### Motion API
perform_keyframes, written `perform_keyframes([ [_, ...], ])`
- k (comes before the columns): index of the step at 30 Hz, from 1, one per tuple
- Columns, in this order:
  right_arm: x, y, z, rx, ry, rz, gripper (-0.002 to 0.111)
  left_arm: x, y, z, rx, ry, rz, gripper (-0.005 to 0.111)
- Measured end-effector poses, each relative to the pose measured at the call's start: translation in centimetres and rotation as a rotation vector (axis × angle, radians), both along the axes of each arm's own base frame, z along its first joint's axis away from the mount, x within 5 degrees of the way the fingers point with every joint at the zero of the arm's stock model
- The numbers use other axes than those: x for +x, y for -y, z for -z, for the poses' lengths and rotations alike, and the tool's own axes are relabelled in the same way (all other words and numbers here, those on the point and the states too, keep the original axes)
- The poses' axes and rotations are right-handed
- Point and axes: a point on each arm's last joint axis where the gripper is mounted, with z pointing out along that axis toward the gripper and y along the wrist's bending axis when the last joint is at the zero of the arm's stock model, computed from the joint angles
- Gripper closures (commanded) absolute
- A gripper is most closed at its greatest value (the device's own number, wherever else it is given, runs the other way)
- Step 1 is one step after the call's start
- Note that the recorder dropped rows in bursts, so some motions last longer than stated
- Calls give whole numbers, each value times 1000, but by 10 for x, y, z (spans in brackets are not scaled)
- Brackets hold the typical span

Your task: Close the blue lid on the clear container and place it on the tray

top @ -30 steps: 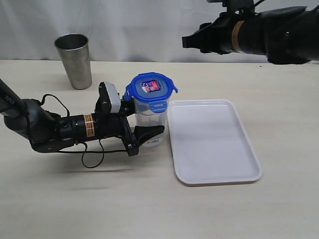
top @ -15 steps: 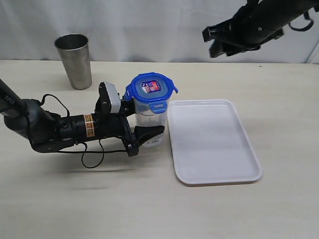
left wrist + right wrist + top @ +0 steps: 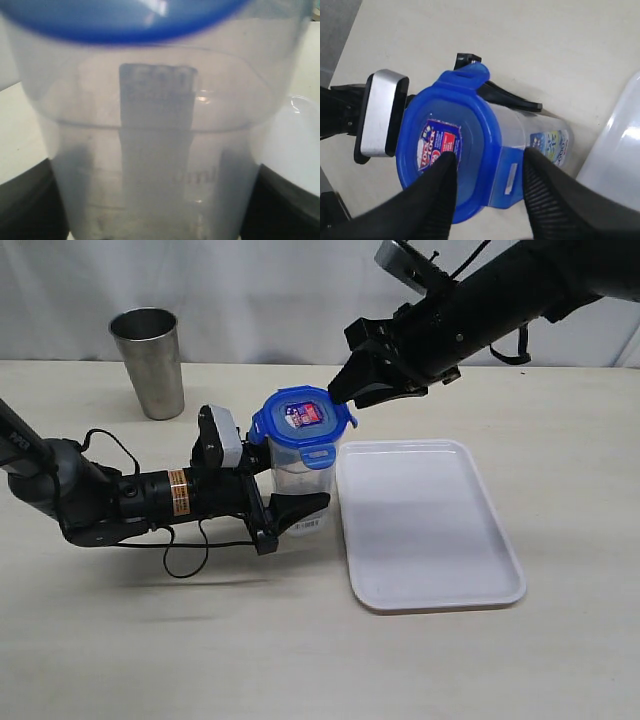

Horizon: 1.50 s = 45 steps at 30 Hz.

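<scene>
Two grippers engaged; lid-closing step in hand, by the look. Right gripper point(image 3: 345, 390) spread open just above lid point(image 3: 303, 418), arm slanting down from behind. Left gripper point(image 3: 290, 492) clamped round container point(image 3: 300, 478), forearm low along table point(image 3: 120, 640). Next: close fingers on lid's right side latch to snap shut, then lift onto tray point(image 3: 430, 530), just beside.
</scene>
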Motion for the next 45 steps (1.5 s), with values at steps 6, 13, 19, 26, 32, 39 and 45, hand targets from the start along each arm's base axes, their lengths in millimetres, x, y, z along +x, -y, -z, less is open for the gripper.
perform_keyframes([
  [6, -3, -1, 1, 0, -23, -34, 67, 0, 0, 0, 0, 0, 0, 107],
  [13, -1, -1, 12, -6, -52, -39, 67, 0, 0, 0, 0, 0, 0, 107],
  [19, 0, -3, 18, 13, -70, -43, 67, 0, 0, 0, -2, -5, -1, 107],
  [26, 1, -4, 20, 27, -74, -52, 68, 0, 0, 0, -3, -9, -1, 107],
  [32, -3, -16, 20, 31, -60, -84, 76, 1, -2, 0, -6, -8, -3, 107],
  [39, -7, -30, 24, 60, -83, -106, 76, 1, -3, -1, -7, 0, -5, 107],
  [45, -7, -30, 25, 66, -95, -109, 76, 2, -4, -1, -9, 3, -5, 107],
])
